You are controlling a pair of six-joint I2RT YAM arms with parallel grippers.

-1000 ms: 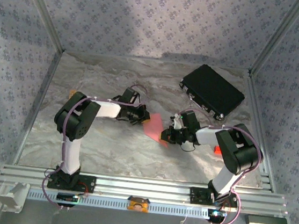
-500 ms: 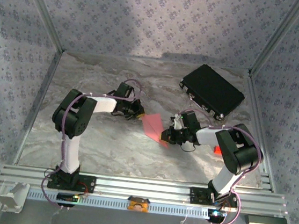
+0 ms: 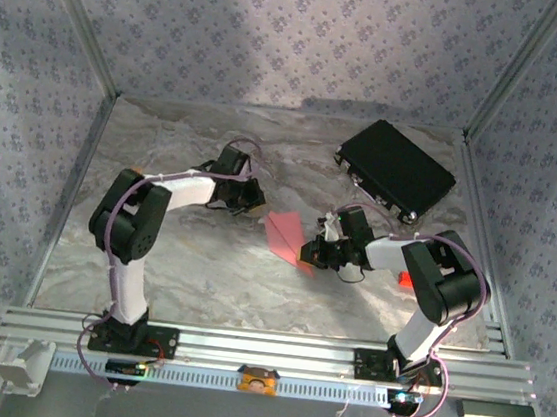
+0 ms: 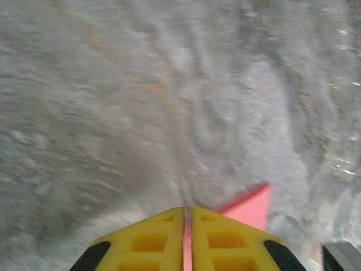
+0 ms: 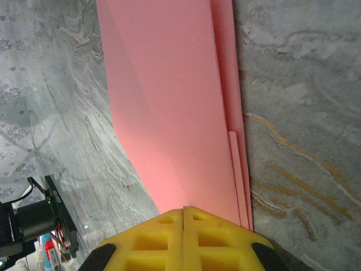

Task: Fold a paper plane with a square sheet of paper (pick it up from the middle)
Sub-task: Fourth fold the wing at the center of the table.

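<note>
Folded paper clamped in right gripper; left gripper almost closed beside tip. Pinch firmly, align layers before creasing.

One folded pink sheet of paper, one black case, one table — two pincers: left pincer, right pincer.

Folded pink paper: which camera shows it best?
Right wrist: the folded pink paper lies large and sharp, its layered edges clear, running up from the right gripper shut on it. Top external gives it small, a pointed shape between the arms. Left wrist catches one blurred corner beyond the left gripper.
</note>
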